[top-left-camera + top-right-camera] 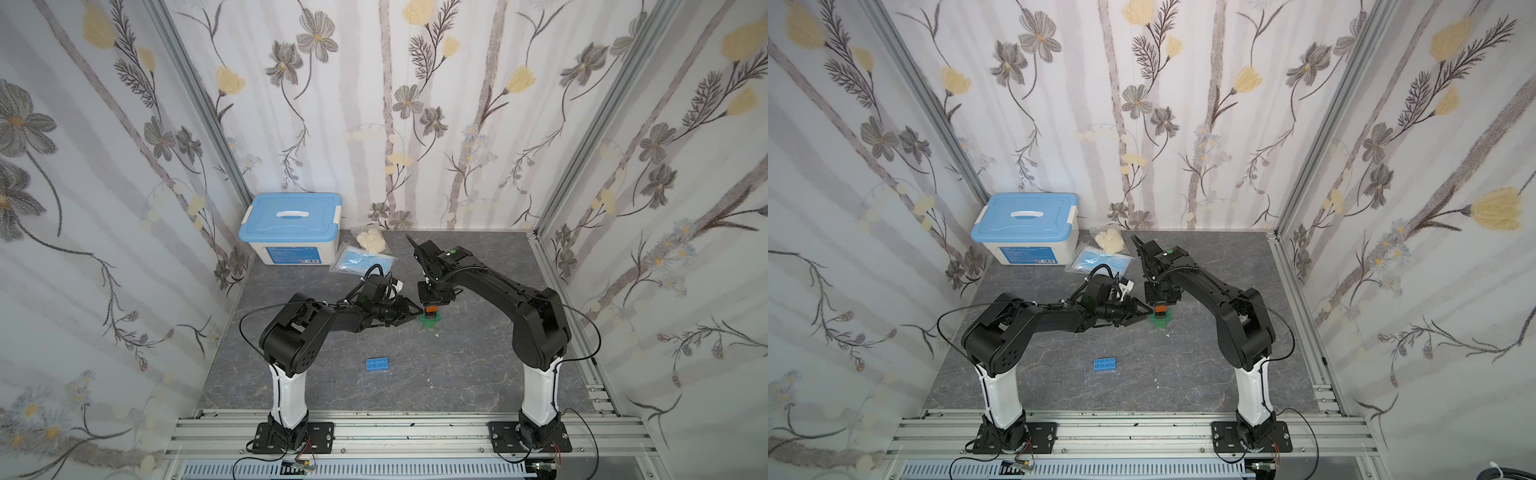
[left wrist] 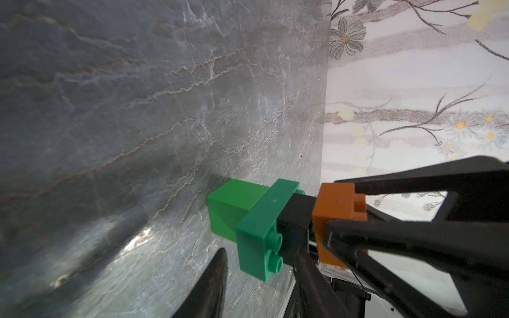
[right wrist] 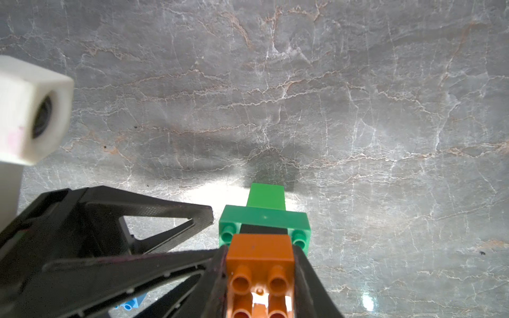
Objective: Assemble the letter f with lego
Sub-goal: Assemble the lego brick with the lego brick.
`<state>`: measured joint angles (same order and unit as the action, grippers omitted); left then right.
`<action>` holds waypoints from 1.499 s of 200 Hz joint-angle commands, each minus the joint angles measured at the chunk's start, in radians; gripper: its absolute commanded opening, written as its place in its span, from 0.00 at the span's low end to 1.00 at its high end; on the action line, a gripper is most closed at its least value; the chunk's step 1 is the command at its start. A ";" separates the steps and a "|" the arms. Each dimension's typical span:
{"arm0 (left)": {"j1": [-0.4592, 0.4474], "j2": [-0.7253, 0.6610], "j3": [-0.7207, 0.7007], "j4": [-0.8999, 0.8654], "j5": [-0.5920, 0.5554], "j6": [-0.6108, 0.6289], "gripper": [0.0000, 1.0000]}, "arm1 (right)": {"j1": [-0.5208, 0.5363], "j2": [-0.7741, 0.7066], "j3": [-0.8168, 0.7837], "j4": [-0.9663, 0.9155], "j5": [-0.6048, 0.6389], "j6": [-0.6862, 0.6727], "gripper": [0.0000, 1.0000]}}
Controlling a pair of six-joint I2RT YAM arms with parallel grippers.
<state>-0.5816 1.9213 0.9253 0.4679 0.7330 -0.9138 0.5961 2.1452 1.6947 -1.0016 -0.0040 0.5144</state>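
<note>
In the middle of the table (image 1: 457, 374) stands a little stack (image 1: 430, 318). A lower green brick (image 2: 234, 206) sits on the surface with a wide green brick (image 2: 261, 228) across it. On that is a black brick (image 2: 294, 214), and an orange brick (image 3: 260, 264) is held just above it.

The right gripper (image 3: 260, 249) comes down from above and pinches the orange brick, one finger pressed against each side. The left gripper (image 1: 417, 312) reaches in low from the side with its jaws narrow. One finger is under the overhanging end of the wide green brick and the other above it, by the black brick. Whether they actually press on it I cannot tell.

The blue brick (image 1: 377, 365) lies flat, studs up, on its own. It is well apart from the stack, toward the arms' bases, and not joined to it. In the back left corner sit a blue-lidded box (image 1: 291, 224) and two plastic bags (image 1: 365, 257) just beside it.
</note>
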 commanded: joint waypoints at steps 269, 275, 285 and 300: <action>-0.011 0.004 -0.030 0.081 -0.026 -0.050 0.42 | 0.014 -0.084 -0.132 0.071 0.021 0.114 0.36; -0.011 0.005 -0.031 0.082 -0.027 -0.050 0.42 | 0.016 -0.084 -0.137 0.073 0.021 0.115 0.36; -0.010 0.005 -0.031 0.083 -0.027 -0.052 0.42 | 0.018 -0.086 -0.138 0.075 0.022 0.118 0.36; -0.011 0.006 -0.032 0.084 -0.027 -0.054 0.42 | 0.019 -0.085 -0.139 0.077 0.024 0.120 0.36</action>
<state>-0.5915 1.9255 0.8959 0.5179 0.7105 -0.9504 0.6117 2.0571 1.5639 -0.9203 0.0044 0.6132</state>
